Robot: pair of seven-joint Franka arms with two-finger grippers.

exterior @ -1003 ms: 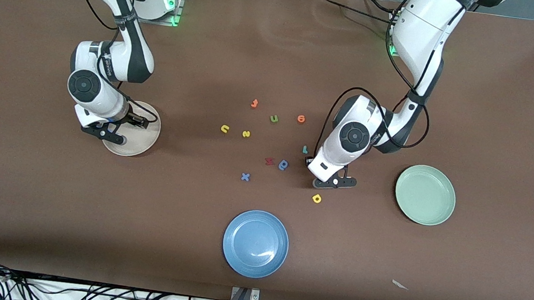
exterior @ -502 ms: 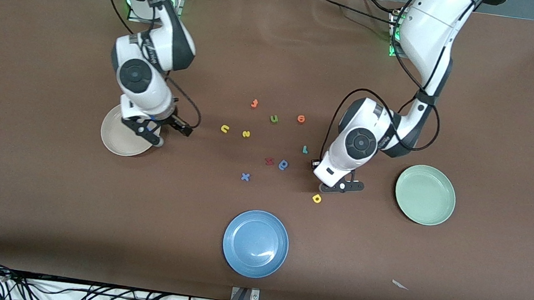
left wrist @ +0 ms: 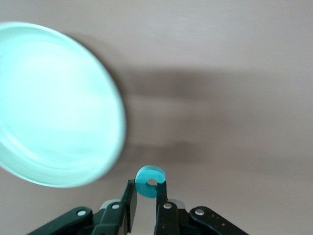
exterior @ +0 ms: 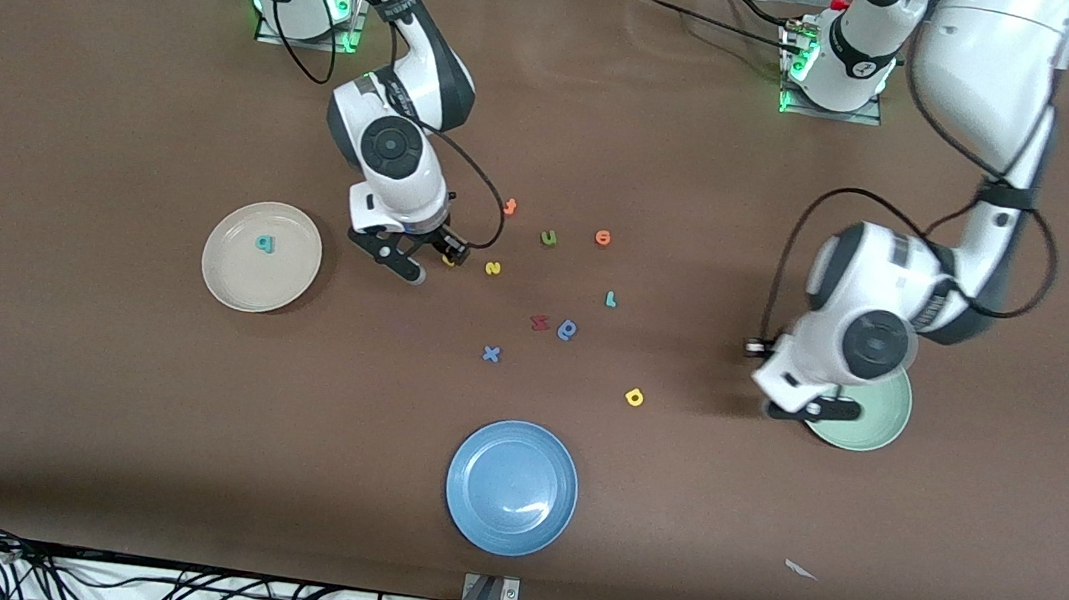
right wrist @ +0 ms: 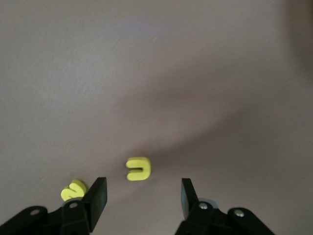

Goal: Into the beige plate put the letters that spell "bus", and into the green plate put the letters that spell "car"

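Pincers first. Left pincer point(exterior: 809, 409) hangs over the rim of the green plate point(exterior: 873, 419), at the edge toward the middle of the bench point(exterior: 62, 387); its fingers are nearly together, pinching a teal "c" point(left wrist: 149, 181) between the tips. The left wrist view shows the letter held clear above the bench, just beside the plate's rim.

Right pincer point(exterior: 408, 260) is low over the bench between the beige plate point(exterior: 230, 280) and the scattered letters. Its fingers point(right wrist: 97, 196) stand spread, with the yellow "u" point(right wrist: 137, 168) lying on the bench between them, untouched. The yellow "s" point(exterior: 493, 268) lies just beside it, outside the fingers.

Teal "b" point(exterior: 265, 243) rests inside the beige plate.

Thin teal "r" point(exterior: 610, 299) and yellow "a" point(exterior: 634, 397) lie on the bench, the "a" nearer the front camera. A blue plate point(exterior: 506, 528) sits nearest the camera.

Apart from the letters themselves, no legible writing or brand marks.
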